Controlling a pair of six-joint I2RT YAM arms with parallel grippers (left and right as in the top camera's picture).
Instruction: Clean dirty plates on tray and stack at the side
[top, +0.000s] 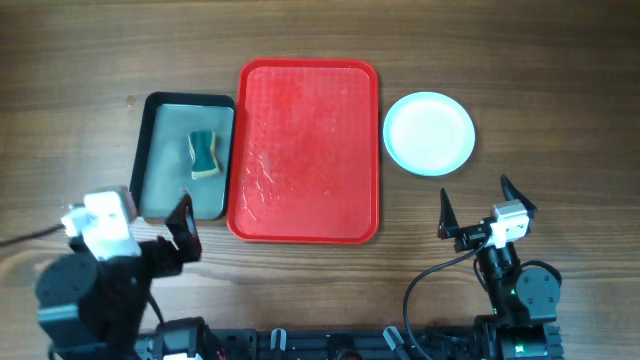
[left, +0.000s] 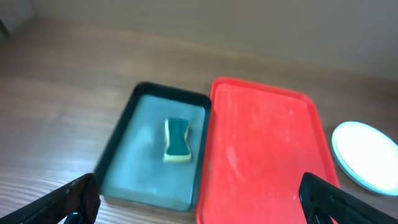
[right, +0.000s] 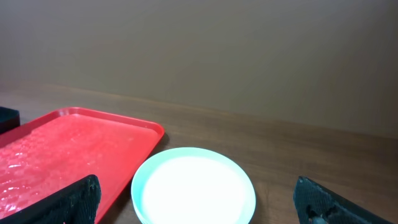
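The red tray (top: 308, 150) lies mid-table with nothing on it but a wet sheen; it also shows in the wrist views (left: 261, 149) (right: 62, 149). The plates (top: 429, 133) sit stacked on the wood just right of the tray, white on top with pale turquoise edges (right: 193, 193) (left: 367, 155). My right gripper (top: 474, 190) hovers open in front of the stack, nothing between its fingers (right: 199, 208). My left gripper (top: 150, 225) stands open near the front left, facing the pan and tray, and it too holds nothing (left: 199, 205).
A black-rimmed metal pan (top: 150, 150) lies against the tray's left side (left: 118, 168), with a green and yellow sponge (top: 204, 153) inside it (left: 177, 140). The rest of the table is bare wood.
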